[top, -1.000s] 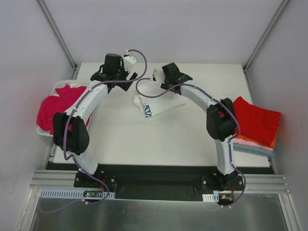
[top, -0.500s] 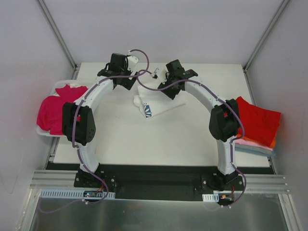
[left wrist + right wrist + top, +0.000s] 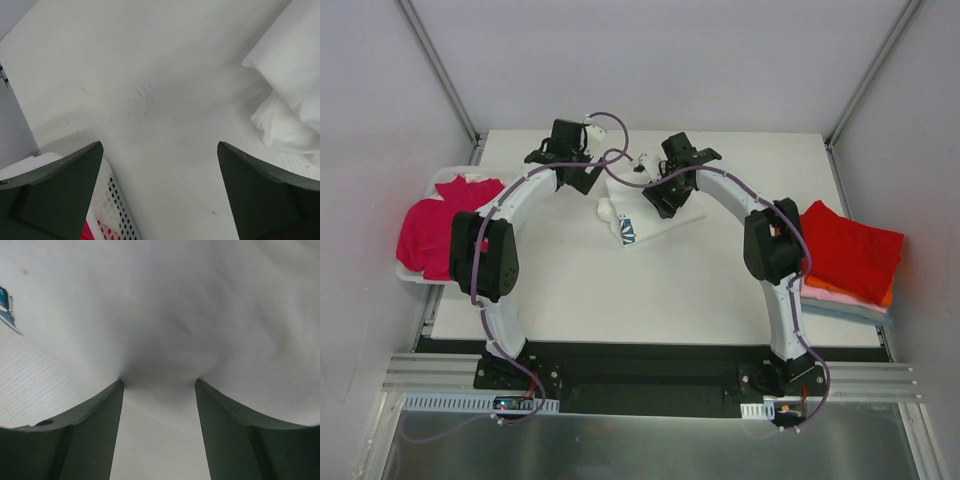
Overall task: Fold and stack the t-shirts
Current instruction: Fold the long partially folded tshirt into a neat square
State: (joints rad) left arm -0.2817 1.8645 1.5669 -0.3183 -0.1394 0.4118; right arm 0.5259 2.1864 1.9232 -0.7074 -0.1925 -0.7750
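The white t-shirt (image 3: 672,222) with its blue print (image 3: 628,231) lies crumpled at the table's back centre. My right gripper (image 3: 660,200) is just above it, coming down. In the right wrist view the jaws stand apart, and the right gripper (image 3: 159,382) has its fingertips in plain view over the white t-shirt (image 3: 175,300). My left gripper (image 3: 578,165) hovers just left of the shirt. In the left wrist view the left gripper (image 3: 160,145) is wide open over bare table, with the white t-shirt (image 3: 295,75) to its right.
A white perforated basket (image 3: 412,275) at the left edge holds magenta t-shirts (image 3: 430,235); its corner (image 3: 112,200) shows below the left gripper. At the right edge sits a folded stack: red t-shirt (image 3: 855,250) on top, orange (image 3: 885,297), pink (image 3: 830,293) and light-blue (image 3: 865,312) beneath.
My right gripper has come forward and down from the back edge to just above the white t-shirt, which lies just as it did before. The left gripper has come down a little.
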